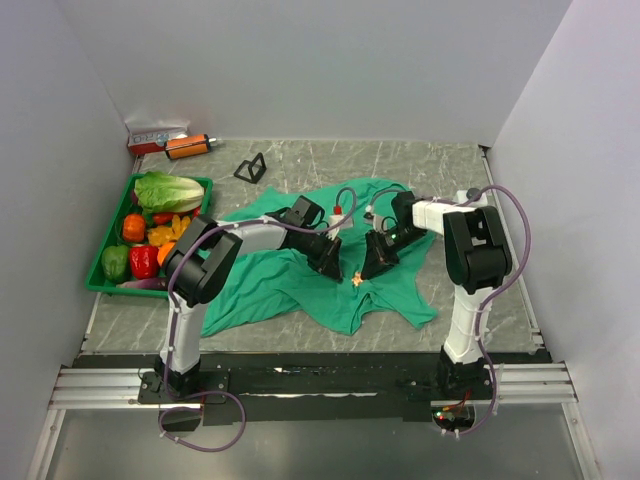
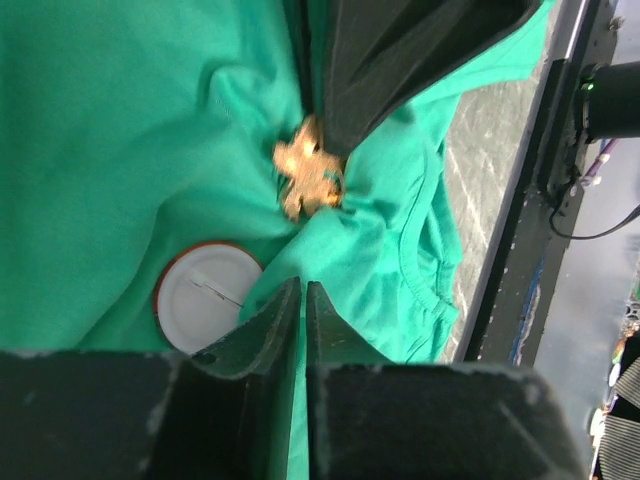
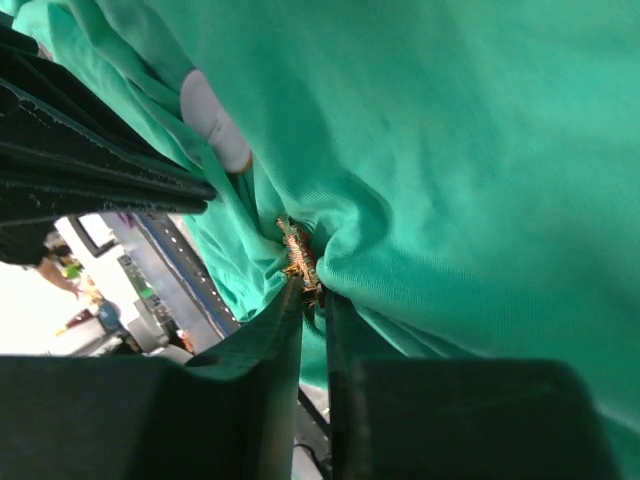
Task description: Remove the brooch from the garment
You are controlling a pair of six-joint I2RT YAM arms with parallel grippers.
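The wrinkled teal-green cloth T-shirt (image 1: 270,285) is looking plain; the tiny orange-gold star-shaped brooch (image 2: 308,170) is glinting; the flat tabletop (image 1: 450,165) is showing grey marbling.

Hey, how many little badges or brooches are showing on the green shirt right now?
2. The gold star brooch sits in bunched fabric near the middle of the shirt. A white round badge with a red rim lies nearby, partly under a fold. Folds may hide more.
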